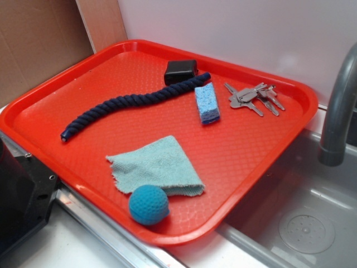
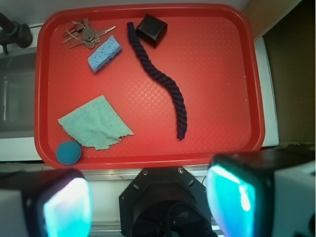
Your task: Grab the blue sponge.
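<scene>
The blue sponge [image 1: 207,104] is a small light-blue porous block lying flat on the red tray [image 1: 240,145], between the rope's end and the keys. In the wrist view the sponge [image 2: 104,53] lies at the upper left of the tray [image 2: 217,74]. My gripper [image 2: 150,202] is open and empty, its two cyan-padded fingers [image 2: 66,207] wide apart. It hangs high above the near edge of the tray, over the robot's base, far from the sponge. The gripper is out of the exterior view.
On the tray are a black box [image 1: 180,71], a dark blue rope [image 1: 134,103], keys [image 1: 254,97], a pale teal cloth [image 1: 156,166] and a darker blue ball [image 1: 149,205]. A grey faucet [image 1: 337,111] and sink [image 1: 301,218] lie to the right. The robot base [image 1: 22,190] stands at the left.
</scene>
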